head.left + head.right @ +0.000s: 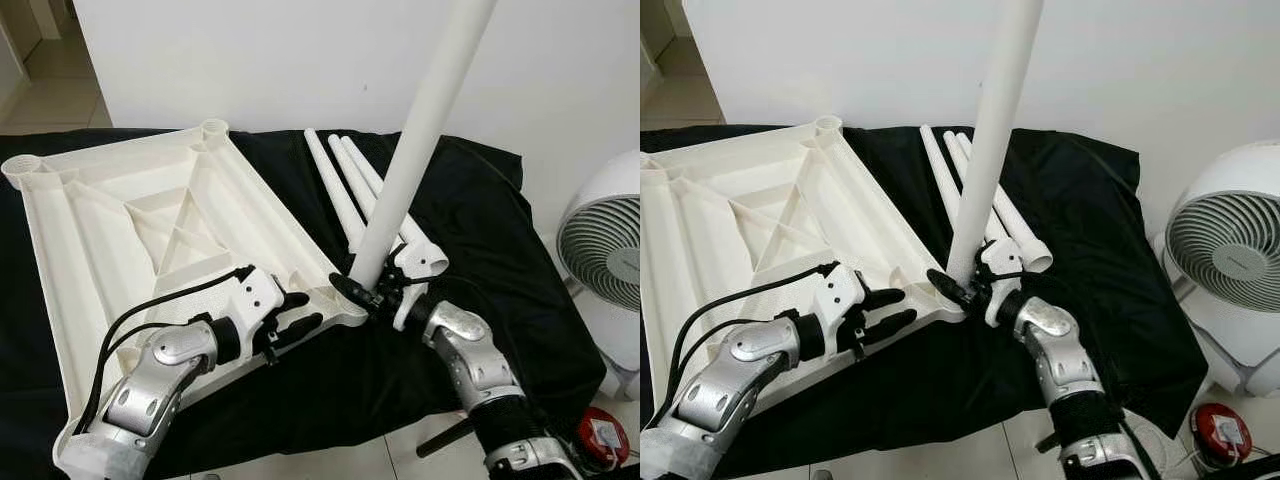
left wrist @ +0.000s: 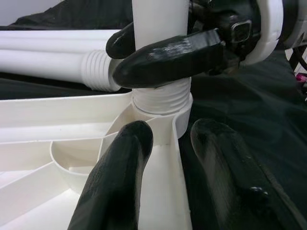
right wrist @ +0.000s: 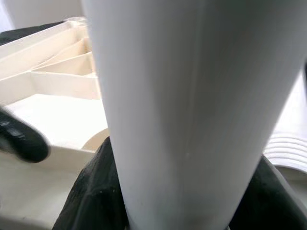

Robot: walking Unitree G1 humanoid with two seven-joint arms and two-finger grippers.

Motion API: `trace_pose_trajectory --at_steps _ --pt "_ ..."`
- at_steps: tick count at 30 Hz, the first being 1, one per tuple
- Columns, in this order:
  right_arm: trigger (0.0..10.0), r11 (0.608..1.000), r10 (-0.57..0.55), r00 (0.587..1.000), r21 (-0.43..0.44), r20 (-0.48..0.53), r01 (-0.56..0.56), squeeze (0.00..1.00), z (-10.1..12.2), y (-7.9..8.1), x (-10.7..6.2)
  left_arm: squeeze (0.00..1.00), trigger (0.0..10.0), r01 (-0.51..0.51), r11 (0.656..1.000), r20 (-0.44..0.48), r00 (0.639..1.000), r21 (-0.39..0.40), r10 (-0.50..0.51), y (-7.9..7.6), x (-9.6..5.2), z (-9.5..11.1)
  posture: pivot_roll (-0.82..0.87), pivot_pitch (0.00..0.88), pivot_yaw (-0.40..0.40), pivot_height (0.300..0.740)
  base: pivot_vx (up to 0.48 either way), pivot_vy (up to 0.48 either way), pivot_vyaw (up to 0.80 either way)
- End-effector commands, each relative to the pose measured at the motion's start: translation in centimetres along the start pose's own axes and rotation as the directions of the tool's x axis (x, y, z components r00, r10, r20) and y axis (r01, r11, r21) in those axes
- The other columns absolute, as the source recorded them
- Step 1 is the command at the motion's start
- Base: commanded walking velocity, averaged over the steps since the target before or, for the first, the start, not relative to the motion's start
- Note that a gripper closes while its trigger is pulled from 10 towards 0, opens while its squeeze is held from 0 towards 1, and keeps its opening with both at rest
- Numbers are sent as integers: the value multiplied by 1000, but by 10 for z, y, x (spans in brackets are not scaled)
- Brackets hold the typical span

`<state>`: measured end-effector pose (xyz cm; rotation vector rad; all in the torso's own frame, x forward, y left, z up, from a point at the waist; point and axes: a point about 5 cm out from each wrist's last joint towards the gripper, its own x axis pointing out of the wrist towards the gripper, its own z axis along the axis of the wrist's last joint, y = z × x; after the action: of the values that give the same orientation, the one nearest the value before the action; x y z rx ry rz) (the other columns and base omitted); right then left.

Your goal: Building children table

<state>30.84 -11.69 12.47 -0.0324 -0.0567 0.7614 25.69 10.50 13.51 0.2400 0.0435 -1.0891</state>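
The white plastic tabletop (image 1: 130, 220) lies upside down on a black cloth, ribs and corner sockets facing up. A long white leg (image 1: 420, 130) stands nearly upright in the near right corner socket, its threaded end (image 2: 160, 98) at the socket's mouth. My right gripper (image 1: 365, 290) is shut on the leg just above the socket; up close the leg (image 3: 192, 110) sits between its fingers. My left gripper (image 1: 300, 312) is open beside that corner, its fingers (image 2: 115, 187) on either side of the tabletop's rim.
Three spare white legs (image 1: 345, 185) lie side by side on the cloth behind the corner. A white fan (image 1: 610, 250) stands on the floor at the right, with a small red object (image 1: 603, 435) near it. A white wall rises behind the table.
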Motion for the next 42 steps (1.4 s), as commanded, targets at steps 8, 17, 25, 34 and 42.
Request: trace_pose_trajectory --at_steps 8,17,25,34,42 --pt "10000 937 -331 940 95 -76 338 0 -13 7 4 0 10000 65 998 12 998 10 -65 -4 4 4 7 0 -75 740 0 0 0" --pt "10000 894 -428 901 111 -67 433 0 -9 31 12 0 10000 66 998 9 998 18 -66 -2 3 4 14 0 -75 740 0 0 0" --pt "10000 908 -404 914 112 -28 405 1000 -3 18 6 0 10000 68 997 16 998 25 -69 0 6 6 8 0 -70 740 0 0 0" --pt "10000 976 -180 983 123 -18 181 0 -1 3 0 0 10000 69 997 14 997 29 -70 2 6 7 10 0 -68 740 0 0 0" --pt "10000 999 34 998 -25 -50 -35 0 -2 -3 1 0 10000 74 997 20 997 29 -74 1 8 8 6 0 -61 740 0 0 0"
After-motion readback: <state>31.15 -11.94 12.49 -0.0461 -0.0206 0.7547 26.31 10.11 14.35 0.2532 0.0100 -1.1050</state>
